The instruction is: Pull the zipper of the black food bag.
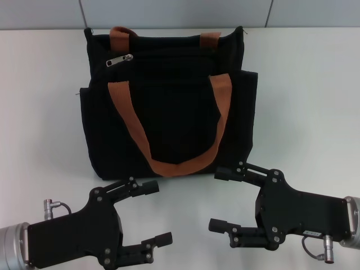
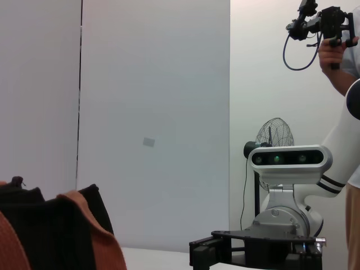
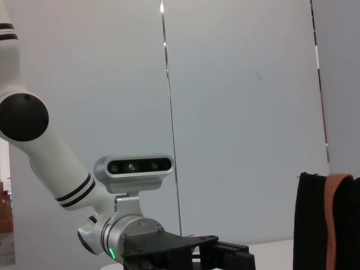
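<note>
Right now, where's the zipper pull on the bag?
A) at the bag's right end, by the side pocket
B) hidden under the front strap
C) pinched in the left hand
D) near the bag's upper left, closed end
D: in the head view the zipper pull sits near the upper left of the bag, with the left hand and right hand open and off it.

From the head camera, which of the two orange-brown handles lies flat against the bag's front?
The long U-shaped handle on the black food bag, nearest both grippers; the other handle only peeks over the top edge.

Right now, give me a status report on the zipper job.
Left gripper and right gripper open, short of black food bag. Zipper untouched. Nothing blocking.
</note>
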{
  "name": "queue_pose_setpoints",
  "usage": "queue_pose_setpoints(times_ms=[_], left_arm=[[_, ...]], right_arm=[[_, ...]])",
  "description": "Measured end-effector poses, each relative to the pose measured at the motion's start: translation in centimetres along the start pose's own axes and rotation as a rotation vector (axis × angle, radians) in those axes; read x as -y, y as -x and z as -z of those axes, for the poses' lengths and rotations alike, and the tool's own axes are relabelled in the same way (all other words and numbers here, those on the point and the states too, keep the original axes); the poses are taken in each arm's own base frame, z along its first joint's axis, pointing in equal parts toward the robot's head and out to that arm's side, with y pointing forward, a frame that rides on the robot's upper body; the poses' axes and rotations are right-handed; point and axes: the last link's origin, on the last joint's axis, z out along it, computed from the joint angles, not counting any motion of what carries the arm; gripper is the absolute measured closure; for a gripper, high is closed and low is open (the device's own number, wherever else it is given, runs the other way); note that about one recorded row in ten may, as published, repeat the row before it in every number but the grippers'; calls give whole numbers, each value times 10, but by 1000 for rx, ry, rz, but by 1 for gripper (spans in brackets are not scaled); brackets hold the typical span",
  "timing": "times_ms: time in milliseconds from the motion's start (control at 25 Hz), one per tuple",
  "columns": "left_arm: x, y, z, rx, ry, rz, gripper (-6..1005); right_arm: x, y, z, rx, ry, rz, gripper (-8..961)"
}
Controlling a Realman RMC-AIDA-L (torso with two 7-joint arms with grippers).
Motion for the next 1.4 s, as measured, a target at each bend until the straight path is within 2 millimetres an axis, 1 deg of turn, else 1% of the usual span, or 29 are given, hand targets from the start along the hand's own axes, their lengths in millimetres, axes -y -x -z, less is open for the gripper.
queue_pose_setpoints(times_ms=[360,520,640,680,720,960,1000,1040,1120,1240,1400], left_arm=[[0,0,0,-3,-3,0,219],[6,-5,5,-42,-74,-14,229],[16,-10,13,-85,-187,-34,237],[24,-14,22,-108,-277,-38,239],[24,-14,22,-108,-277,-38,242],[49,-24,59,-170,-542,5,257],[49,-24,59,-170,-542,5,259],[58,-24,72,-166,-626,10,262],[67,-24,78,-153,-681,18,267],[84,-23,78,-107,-722,40,274],[103,-24,60,-26,-656,34,284]], right_arm=[[0,0,0,-1,-1,-1,133],[0,-1,0,-6,-5,-1,133],[1,-2,-1,-8,-6,-2,133],[0,-2,-1,-8,-6,-3,133],[0,-2,-1,-7,-7,-5,133],[-1,-6,-1,-9,-32,-25,134],[-1,-6,-2,-9,-35,-26,134],[-1,-6,-2,-10,-37,-27,134],[0,-6,-2,-12,-42,-27,134],[1,-7,-3,-14,-51,-29,134],[3,-6,-5,-13,-56,-25,134]])
